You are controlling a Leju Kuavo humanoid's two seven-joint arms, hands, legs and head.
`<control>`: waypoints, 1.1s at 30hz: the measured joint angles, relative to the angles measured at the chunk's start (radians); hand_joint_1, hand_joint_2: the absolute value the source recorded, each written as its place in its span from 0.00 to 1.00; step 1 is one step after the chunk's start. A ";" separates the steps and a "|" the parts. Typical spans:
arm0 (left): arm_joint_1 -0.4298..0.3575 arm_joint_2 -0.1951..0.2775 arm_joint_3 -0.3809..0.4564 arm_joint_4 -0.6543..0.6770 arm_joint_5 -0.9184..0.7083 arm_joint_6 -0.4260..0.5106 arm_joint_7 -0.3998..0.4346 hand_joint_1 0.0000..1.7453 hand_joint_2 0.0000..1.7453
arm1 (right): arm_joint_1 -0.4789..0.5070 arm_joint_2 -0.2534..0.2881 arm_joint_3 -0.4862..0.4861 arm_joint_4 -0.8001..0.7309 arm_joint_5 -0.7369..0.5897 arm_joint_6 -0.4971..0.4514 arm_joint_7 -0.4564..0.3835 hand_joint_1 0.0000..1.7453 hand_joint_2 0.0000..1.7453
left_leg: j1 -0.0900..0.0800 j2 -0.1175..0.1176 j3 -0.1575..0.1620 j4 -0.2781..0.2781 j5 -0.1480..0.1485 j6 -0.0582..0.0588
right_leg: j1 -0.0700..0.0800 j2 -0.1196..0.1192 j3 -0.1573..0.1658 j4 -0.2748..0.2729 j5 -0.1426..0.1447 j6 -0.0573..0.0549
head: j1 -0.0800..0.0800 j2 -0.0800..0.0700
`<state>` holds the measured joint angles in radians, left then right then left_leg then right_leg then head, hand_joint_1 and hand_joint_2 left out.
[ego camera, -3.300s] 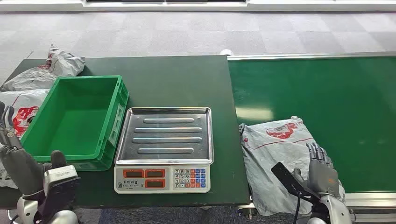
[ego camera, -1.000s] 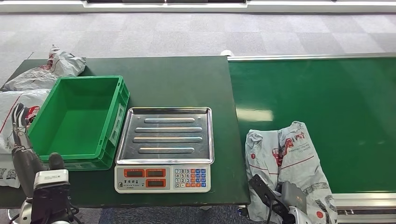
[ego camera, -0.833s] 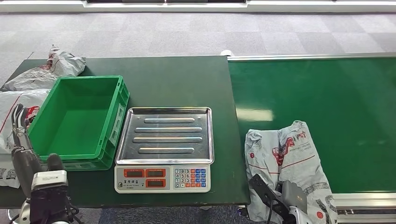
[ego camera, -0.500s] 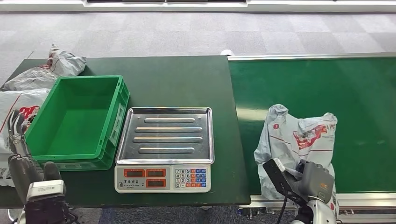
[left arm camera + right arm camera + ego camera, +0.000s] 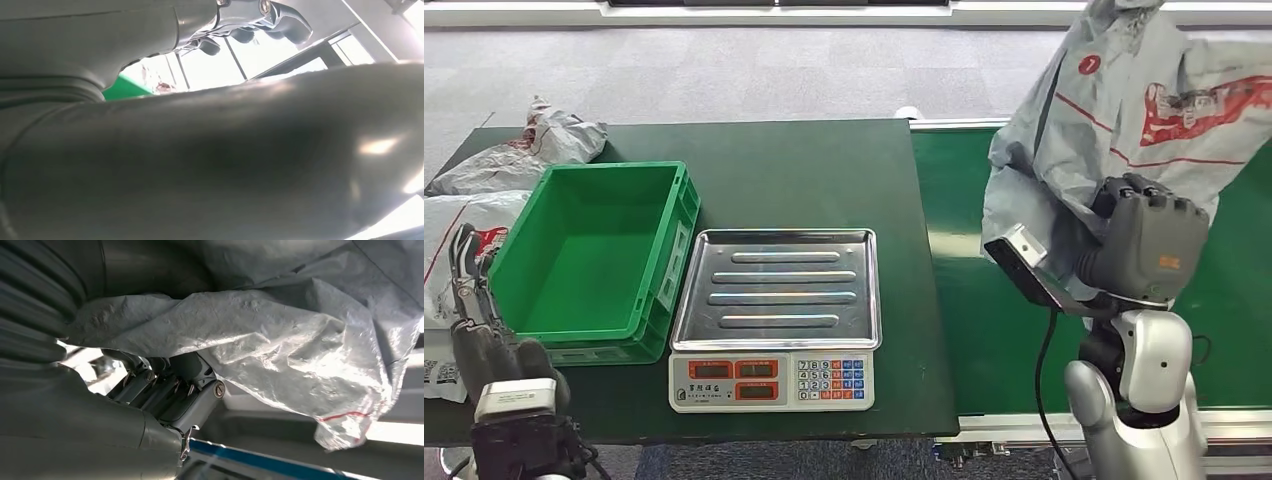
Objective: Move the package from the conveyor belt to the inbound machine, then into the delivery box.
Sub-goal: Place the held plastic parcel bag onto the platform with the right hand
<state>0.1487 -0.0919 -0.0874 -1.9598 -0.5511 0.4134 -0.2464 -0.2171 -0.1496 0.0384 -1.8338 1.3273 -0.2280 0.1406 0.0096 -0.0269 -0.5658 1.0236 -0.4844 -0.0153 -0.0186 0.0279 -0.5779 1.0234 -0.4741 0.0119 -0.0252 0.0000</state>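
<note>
Head view: the right hand (image 5: pixel 1151 243) sat at the right of the frame, lifted clear of the belt (image 5: pixel 984 330), its fingers curled into the lower part of the bag (image 5: pixel 1124 110). The bag hung raised in the upper right corner, its long axis running up and out past the top edge, so its top was cut off. The scale (image 5: pixel 776 318) lay at lower centre, to the left of the bag and lower in the frame; the coming move would likely carry the bag leftward and down onto its tray. The right hand was plainly the nearer one. The crate (image 5: pixel 589 262) stood beyond the scale, at the left. The left hand (image 5: pixel 479 320) stood at the lower left corner, fingers up and holding nothing, beside the crate's outer wall.

Left wrist view: the picture was mostly a blurred grey cover; the left hand's fingers (image 5: pixel 280 12) showed at the top, with a sliver of green crate below them.

Right wrist view: crumpled bag film draped over the right hand's dark fingers (image 5: pixel 170 382), hiding exactly how they pinched it.
</note>
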 joint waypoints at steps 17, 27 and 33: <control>-0.067 0.001 -0.002 0.108 0.048 0.000 -0.011 0.00 0.00 | -0.393 0.027 0.407 0.351 -0.060 0.067 0.000 1.00 1.00 | 0.001 -0.005 -0.004 0.000 0.005 -0.002 | 0.000 -0.002 -0.004 0.000 0.003 -0.001 | 0.000 0.000; -0.068 0.002 -0.002 0.120 0.048 0.000 -0.011 0.00 0.00 | -0.413 0.029 0.438 0.390 -0.062 0.065 0.003 1.00 1.00 | 0.000 -0.005 -0.005 0.000 0.005 -0.002 | 0.000 -0.002 -0.005 0.000 0.004 -0.001 | 0.000 0.000; -0.068 0.002 -0.002 0.123 0.049 0.000 -0.011 0.00 0.00 | -0.418 0.036 0.447 0.405 -0.089 0.087 -0.017 1.00 1.00 | 0.001 -0.004 -0.005 0.000 0.005 -0.002 | 0.000 -0.002 -0.005 0.001 0.004 -0.001 | 0.000 0.000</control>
<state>0.0806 -0.0896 -0.0896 -1.8369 -0.5025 0.4132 -0.2576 -0.6348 -0.1136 0.4858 -1.4287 1.2379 -0.1413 0.1240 0.0102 -0.0314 -0.5712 1.0236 -0.4793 -0.0174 -0.0181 0.0260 -0.5830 1.0240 -0.4705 0.0104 -0.0250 0.0000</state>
